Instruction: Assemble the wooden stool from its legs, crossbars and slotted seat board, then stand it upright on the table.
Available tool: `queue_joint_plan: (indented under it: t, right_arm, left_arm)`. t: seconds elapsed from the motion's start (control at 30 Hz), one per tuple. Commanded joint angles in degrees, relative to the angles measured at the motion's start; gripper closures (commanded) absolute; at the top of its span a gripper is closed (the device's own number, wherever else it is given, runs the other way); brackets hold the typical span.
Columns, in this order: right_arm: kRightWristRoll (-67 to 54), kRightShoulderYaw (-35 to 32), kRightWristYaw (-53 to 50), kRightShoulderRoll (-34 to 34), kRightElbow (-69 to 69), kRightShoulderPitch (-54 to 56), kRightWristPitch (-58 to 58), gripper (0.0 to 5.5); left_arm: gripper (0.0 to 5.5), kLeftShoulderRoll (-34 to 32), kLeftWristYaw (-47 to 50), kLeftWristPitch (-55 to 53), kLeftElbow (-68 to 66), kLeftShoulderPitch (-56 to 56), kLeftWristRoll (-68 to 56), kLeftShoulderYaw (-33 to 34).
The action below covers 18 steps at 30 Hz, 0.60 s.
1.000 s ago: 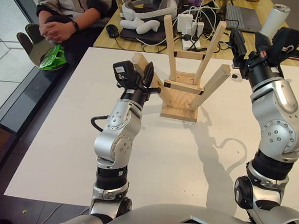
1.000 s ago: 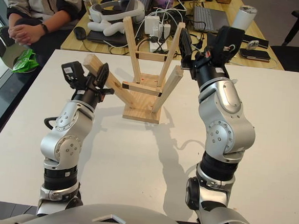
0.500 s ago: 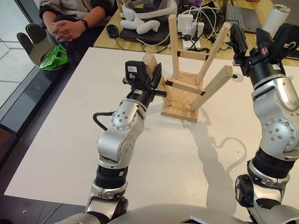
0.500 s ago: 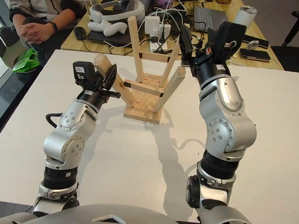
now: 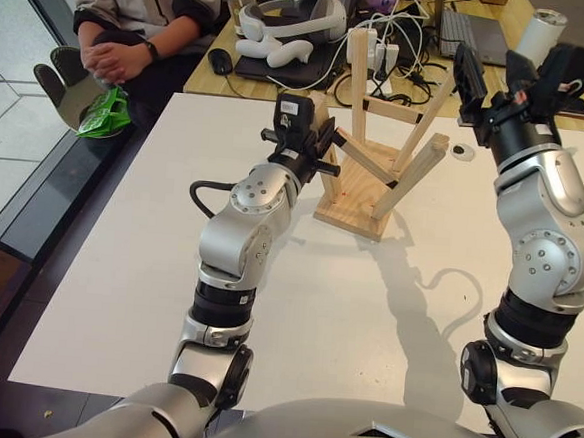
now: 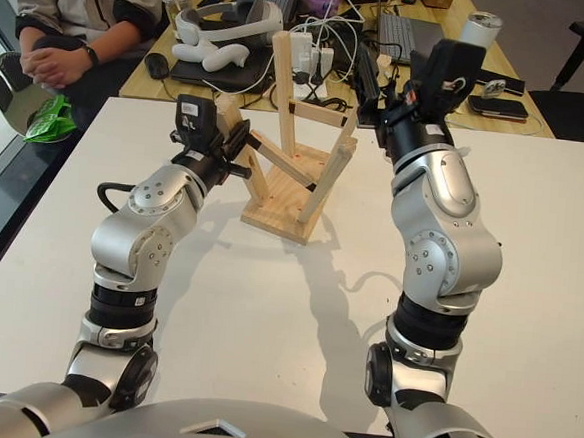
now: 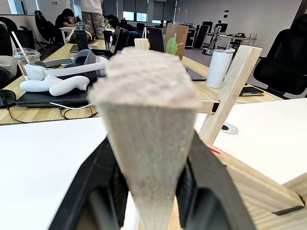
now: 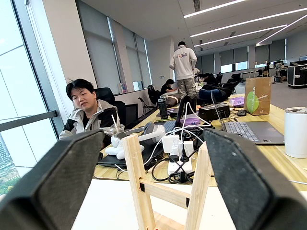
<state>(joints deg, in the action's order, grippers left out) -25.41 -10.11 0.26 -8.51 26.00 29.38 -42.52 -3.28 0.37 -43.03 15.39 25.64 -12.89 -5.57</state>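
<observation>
The white table (image 5: 118, 267) is carrying the whole job, and the stool (image 6: 293, 169) is sitting in the upper middle of the head views, near the table's far edge, already put together but upside down. Its seat board (image 5: 347, 215) is lying underneath on the tabletop and looking flat but turned a little, so the legs (image 5: 416, 173) are pointing up and splaying outward in different directions. That turn is making sense as the stool being twisted on the table. A crossbar (image 5: 362, 156) is tying the legs together, which is why one grip can be moving the whole frame. The left gripper (image 5: 322, 146) is clamping the left-hand leg (image 7: 144, 120) close to its free end, its dark fingers (image 7: 96, 191) pressing on both sides; holding that high is giving it leverage for the twist. The right gripper (image 8: 153, 182) is hanging at the upper right, pads (image 8: 53, 191) spread wide, holding nothing, lined up on the far legs, probably to catch them as the stool is coming round.
</observation>
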Motion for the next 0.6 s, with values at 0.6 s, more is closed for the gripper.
queue_joint_plan:
  t: [0.6]
  right_arm:
    - [4.03,10.13,4.05,-1.85,1.88,2.66,1.28,1.66]
  left_arm:
    - [4.48,8.33,4.64,-5.25,-0.26,-6.22,-2.38,6.66]
